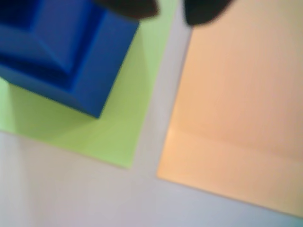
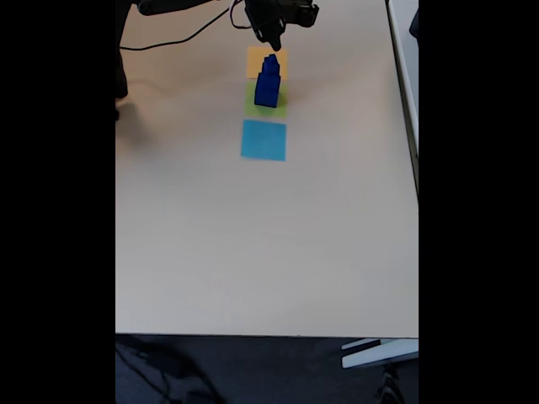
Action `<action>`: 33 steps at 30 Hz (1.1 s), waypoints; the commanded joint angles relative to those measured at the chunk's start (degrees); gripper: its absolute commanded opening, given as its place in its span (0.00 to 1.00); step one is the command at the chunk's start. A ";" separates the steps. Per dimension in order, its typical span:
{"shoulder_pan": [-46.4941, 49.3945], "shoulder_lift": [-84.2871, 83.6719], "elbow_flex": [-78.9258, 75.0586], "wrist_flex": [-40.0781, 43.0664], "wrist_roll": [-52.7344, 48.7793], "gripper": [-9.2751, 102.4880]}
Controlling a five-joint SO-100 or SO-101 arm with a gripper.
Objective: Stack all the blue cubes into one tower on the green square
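Pale beige tabletop (image 2: 253, 252) in the fixed view, with dark floor below its near edge and a black cable (image 2: 181, 38) trailing across the far left corner. Three flat coloured squares in a row near the far end: orange-yellow square (image 2: 255, 59) farthest, green square (image 2: 278, 105) in the middle, light-blue square (image 2: 264, 140) nearest. Blue cubes (image 2: 268, 82) stacked in a tower on the green square, upper part narrower than the base, top overlapping the orange-yellow square from this angle. Dark arm (image 2: 282, 13) above the tower at the far edge, jaws (image 2: 274, 38) just over the top cube; too small here to tell contact.

Closer and blurred in the wrist view: stacked blue cubes (image 1: 71, 52) seen from above on the green square (image 1: 118, 137), orange-yellow square (image 1: 236, 118) beside it across a narrow strip of tabletop (image 1: 71, 194). Two dark jaw tips at the top edge, spread apart (image 1: 170, 12), nothing between them.
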 commanded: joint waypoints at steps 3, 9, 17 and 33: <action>0.44 2.90 0.18 -1.05 0.79 0.08; 0.62 3.16 1.76 -1.85 0.88 0.08; 0.70 3.34 2.55 -2.20 0.88 0.08; 1.85 3.87 3.96 -3.25 -0.79 0.08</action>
